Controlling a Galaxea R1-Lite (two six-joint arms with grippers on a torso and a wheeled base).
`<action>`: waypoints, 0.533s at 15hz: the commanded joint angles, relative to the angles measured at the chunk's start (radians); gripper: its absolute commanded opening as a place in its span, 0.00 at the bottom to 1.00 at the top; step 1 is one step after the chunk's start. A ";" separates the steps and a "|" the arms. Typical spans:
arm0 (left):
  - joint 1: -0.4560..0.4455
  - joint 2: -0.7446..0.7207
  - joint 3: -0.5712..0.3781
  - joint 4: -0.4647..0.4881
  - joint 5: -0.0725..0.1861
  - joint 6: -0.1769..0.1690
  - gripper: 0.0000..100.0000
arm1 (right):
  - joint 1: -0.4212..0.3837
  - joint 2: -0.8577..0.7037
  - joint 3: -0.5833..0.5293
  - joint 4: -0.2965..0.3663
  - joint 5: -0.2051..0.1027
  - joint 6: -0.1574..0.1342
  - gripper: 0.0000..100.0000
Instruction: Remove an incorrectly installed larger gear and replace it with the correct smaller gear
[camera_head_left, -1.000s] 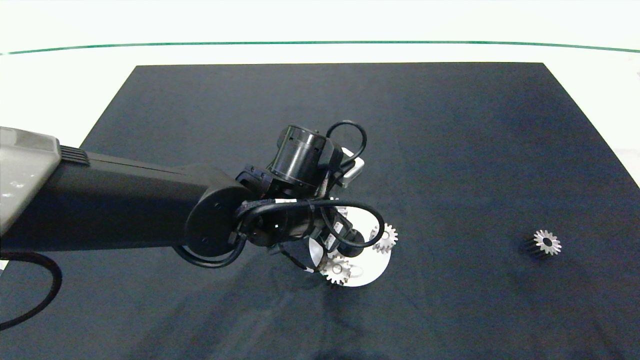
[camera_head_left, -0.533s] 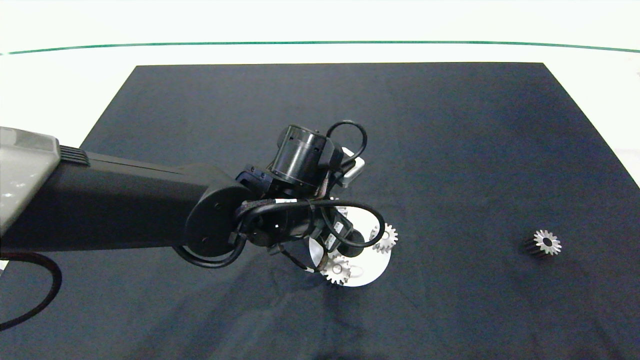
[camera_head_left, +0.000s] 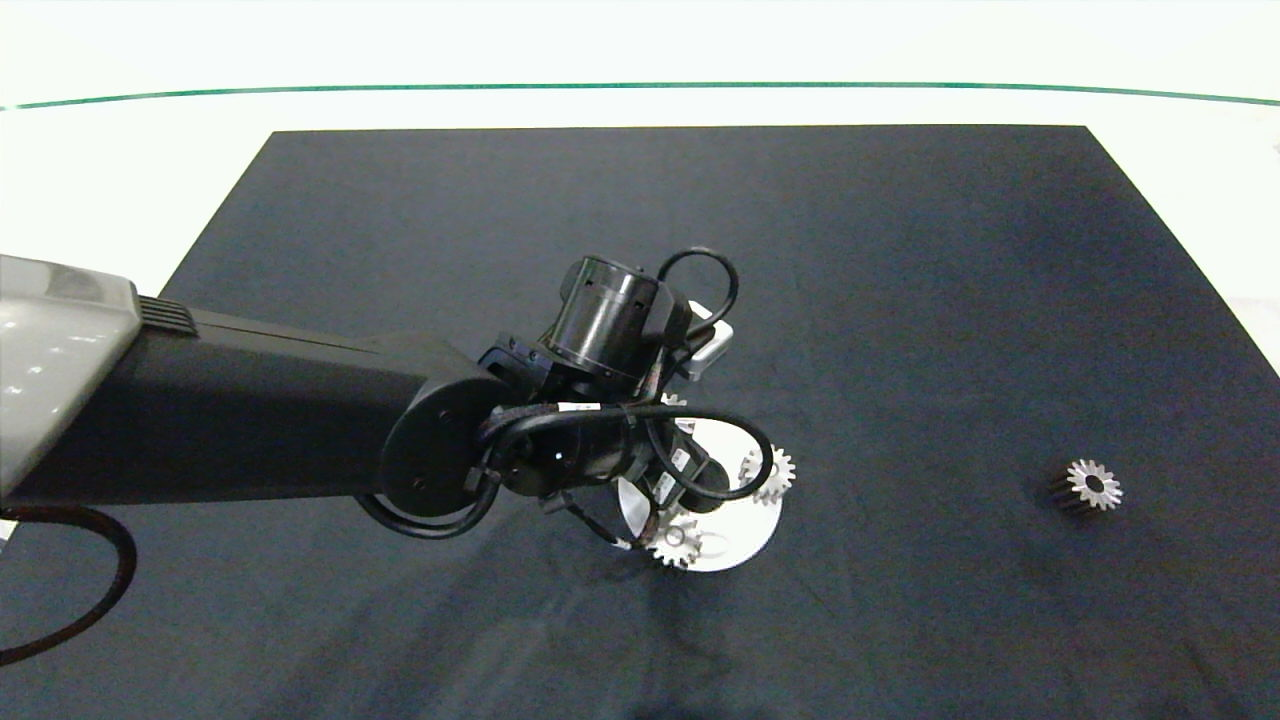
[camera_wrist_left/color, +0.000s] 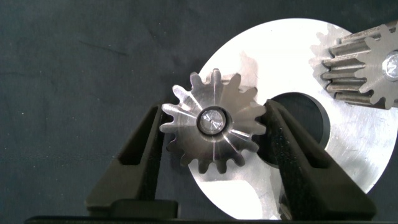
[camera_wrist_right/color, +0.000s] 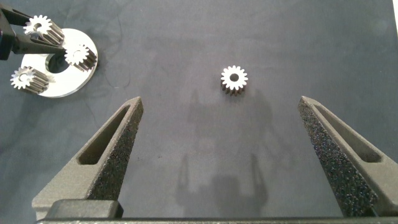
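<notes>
larger gear on its pin between left tool fingers, touching both

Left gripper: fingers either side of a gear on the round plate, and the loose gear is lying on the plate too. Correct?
Not quite. The left gripper does straddle a gear on the round plate, as the left wrist view shows. But the loose gear lies on the dark mat, well off the plate, in front of the open right gripper; the head view shows it.

Shiny metal larger gear, matt cloth mat.
</notes>
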 joint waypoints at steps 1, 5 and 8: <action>0.000 0.004 -0.013 0.000 0.003 -0.005 0.53 | 0.000 0.001 0.000 0.001 0.000 0.000 1.00; 0.002 0.009 -0.016 -0.003 0.003 -0.010 0.45 | 0.000 0.001 0.000 0.001 0.000 0.000 1.00; -0.001 0.007 -0.016 -0.003 0.003 -0.010 0.39 | 0.000 0.001 0.000 0.001 0.000 0.000 1.00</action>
